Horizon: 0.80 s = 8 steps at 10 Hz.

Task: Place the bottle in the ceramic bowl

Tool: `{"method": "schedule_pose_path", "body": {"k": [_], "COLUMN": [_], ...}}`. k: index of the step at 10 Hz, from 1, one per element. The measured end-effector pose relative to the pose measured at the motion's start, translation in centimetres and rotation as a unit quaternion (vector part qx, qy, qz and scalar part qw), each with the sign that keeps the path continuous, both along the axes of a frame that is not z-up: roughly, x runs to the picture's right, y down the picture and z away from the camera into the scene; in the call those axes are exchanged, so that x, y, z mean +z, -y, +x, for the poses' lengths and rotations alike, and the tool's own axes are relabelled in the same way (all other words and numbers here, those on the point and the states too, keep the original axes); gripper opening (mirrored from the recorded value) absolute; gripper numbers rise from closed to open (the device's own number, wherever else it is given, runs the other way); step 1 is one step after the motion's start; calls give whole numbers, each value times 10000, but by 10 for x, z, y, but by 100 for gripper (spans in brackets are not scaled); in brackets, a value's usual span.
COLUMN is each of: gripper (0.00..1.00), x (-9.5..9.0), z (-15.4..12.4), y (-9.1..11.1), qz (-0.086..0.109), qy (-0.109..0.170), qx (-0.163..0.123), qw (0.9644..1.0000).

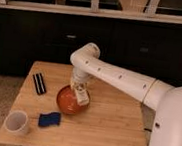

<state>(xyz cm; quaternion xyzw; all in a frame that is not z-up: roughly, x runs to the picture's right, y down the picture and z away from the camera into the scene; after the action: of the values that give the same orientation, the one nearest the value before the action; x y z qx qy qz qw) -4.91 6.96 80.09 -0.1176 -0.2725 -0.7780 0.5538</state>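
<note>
The orange-red ceramic bowl (68,100) sits on the wooden table (108,122), left of centre. The small whitish-cream bottle (81,96) hangs tilted over the bowl's right rim, at or just above it. My gripper (77,87) reaches down from the white arm and is at the bottle's upper end, directly over the right side of the bowl. Whether the bottle touches the bowl cannot be told.
A white cup (17,122) stands at the table's front left corner. A blue sponge (49,119) lies in front of the bowl. A black flat object (39,83) lies at the back left. Dark cabinets stand behind the table.
</note>
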Motion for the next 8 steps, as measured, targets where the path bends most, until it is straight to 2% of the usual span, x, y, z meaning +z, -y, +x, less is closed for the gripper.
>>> {"method": "schedule_pose_path", "body": {"k": [8], "gripper": [80], "x": [5], "z": [-3], "y": [2], "qz": [24], "qy": [-11], "qx": [-47], "qw": [10000]}}
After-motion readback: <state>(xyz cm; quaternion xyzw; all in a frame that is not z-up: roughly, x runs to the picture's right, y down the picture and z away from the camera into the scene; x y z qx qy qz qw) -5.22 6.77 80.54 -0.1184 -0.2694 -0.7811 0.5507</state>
